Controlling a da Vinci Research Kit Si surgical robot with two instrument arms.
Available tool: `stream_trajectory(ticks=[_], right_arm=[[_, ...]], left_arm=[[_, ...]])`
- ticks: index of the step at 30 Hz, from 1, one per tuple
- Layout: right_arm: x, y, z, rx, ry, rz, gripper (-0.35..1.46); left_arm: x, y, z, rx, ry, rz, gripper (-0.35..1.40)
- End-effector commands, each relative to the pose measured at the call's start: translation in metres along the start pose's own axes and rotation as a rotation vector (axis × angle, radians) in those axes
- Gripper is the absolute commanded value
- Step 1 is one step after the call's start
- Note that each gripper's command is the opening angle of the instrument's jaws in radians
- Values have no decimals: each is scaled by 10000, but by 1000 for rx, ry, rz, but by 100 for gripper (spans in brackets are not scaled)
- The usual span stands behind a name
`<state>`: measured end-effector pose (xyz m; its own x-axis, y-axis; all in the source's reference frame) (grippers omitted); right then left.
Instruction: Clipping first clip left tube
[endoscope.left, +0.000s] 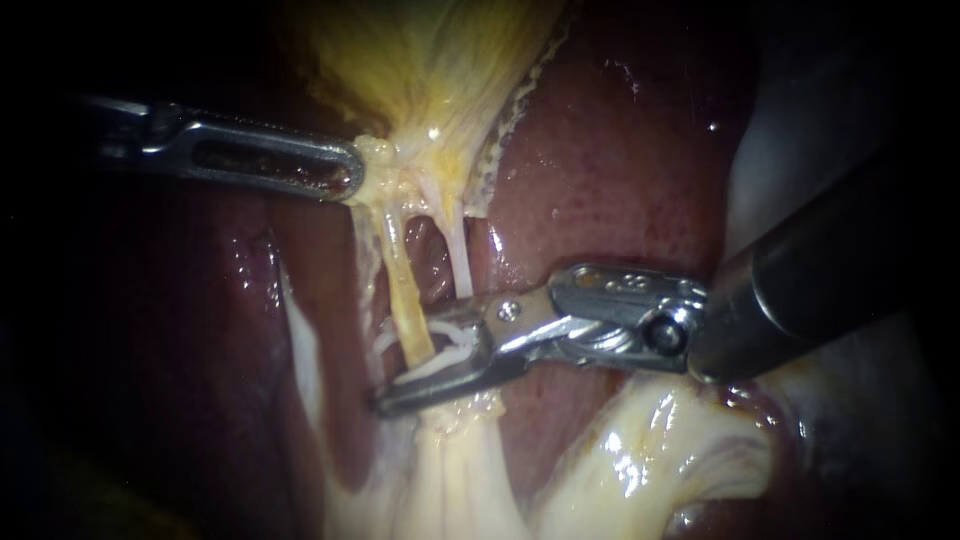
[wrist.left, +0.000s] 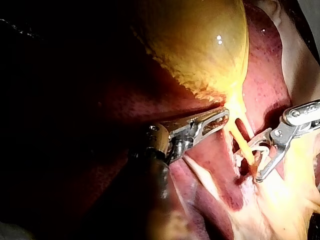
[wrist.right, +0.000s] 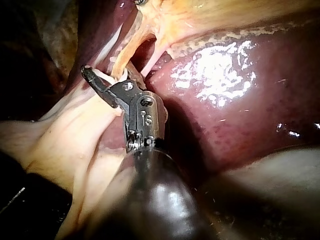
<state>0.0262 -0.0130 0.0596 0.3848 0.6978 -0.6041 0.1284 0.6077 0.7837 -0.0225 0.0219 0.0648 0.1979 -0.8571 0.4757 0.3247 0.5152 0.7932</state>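
Two tubes run down from the yellow gallbladder over the dark red liver: the yellow left tube and the thinner, whitish right tube. My right instrument reaches in from the right. Its jaws carry a white clip and straddle the left tube low down, one jaw on either side. My left instrument has its slotted jaws shut on the gallbladder's neck, just above the tubes. The left wrist view shows the same hold. In the right wrist view the clip-bearing jaws sit around the yellow tube.
Pale, glistening fatty tissue lies below the right instrument's jaws. The wide dark shaft of that instrument fills the right side. Liver lies beside and behind the tubes.
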Motion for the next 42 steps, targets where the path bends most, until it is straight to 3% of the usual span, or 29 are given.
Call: stream_trajectory(ticks=[1,5,9,18,27,30,42], right_arm=[[1,-5,1,11,-2,1,50],[3,-22,7,44,-14,2,48],[3,-29,10,69,-27,-2,45],[0,-22,9,81,-33,-7,29],[-1,-21,6,32,-10,-7,-11],[0,-19,3,31,-9,-6,-35],[-3,-13,0,25,-7,-6,-35]], left_arm=[[0,0,0,-1,0,0,-35],[0,0,-1,0,0,0,-35],[0,0,-1,0,0,0,-35],[0,0,0,-1,0,0,-35],[1,0,0,-1,0,0,-35],[1,0,0,-1,0,0,-35],[1,0,0,2,1,0,-35]])
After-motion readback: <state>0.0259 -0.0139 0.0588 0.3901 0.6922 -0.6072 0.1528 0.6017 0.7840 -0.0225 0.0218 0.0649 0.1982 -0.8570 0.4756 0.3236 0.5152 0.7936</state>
